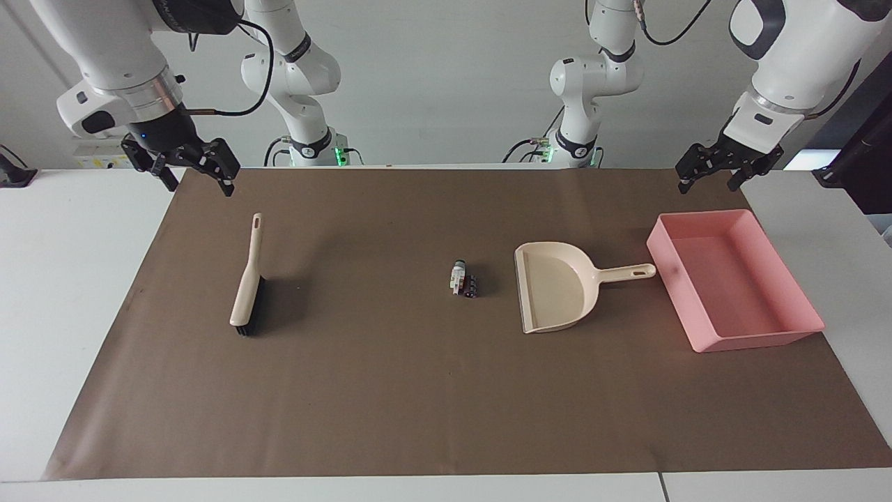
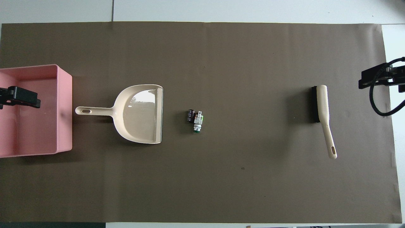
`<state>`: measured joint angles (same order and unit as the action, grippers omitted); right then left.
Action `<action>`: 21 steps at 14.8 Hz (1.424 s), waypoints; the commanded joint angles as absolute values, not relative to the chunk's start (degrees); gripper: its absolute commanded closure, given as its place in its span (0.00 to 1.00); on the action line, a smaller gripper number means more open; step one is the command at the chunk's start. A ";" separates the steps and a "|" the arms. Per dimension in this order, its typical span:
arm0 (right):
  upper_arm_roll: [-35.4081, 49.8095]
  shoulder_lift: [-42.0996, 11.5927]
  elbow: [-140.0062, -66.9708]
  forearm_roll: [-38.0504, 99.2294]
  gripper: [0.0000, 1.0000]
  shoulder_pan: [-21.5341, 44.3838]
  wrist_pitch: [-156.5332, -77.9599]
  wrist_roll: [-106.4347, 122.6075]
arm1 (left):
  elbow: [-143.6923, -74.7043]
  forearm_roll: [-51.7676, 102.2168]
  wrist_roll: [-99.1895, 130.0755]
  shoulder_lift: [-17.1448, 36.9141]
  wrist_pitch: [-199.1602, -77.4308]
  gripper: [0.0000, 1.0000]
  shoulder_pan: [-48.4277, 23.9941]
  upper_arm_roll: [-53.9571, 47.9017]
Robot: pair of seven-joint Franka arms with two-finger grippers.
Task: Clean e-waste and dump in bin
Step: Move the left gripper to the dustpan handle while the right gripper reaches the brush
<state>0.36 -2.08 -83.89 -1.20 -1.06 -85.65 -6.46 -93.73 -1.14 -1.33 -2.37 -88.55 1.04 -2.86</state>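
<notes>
Across the bench (image 1: 83, 293) lies a brown mat (image 1: 390, 390) that carries everything I need, and nothing has been picked up yet. Largest on it is the pink bin (image 1: 801, 331), at the left arm's end; beside it sits the beige dustpan (image 1: 557, 289), its handle pointing at the bin and its open mouth facing the middle. At the right arm's end rests the brush (image 1: 247, 286), handle toward the robots, bristles on the mat. Smallest is the e-waste (image 1: 463, 277), a tight cluster of tiny bits near the mat's middle, just beside the dustpan's mouth and well apart from the brush. Judging the step in hand as fetching the tools, I would take the brush by its handle with the right gripper (image 1: 189, 169) and the dustpan handle with the left gripper (image 1: 718, 171), then sweep gently toward the pan so the bits do not scatter. Both arms wait raised, the right gripper over the mat's edge near the brush, the left over the mat's edge by the bin; both sets of jaws stand apart and empty.
</notes>
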 commanded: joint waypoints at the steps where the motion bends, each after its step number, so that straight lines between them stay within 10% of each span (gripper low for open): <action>1: 0.70 -2.29 -83.23 -0.53 0.01 -1.41 -85.52 -7.56 | -92.82 -0.27 -0.35 -1.32 -89.99 0.02 0.97 -2.99; 13: 0.70 -0.70 -86.83 -0.53 0.01 -1.23 -86.48 -7.82 | -93.78 -3.16 2.46 -2.20 -88.86 0.01 -0.44 -3.52; 21: 0.53 13.17 -119.23 -0.44 0.01 -2.02 -105.18 -6.24 | -97.64 -2.99 -23.67 -3.69 -94.39 0.04 -1.66 -3.96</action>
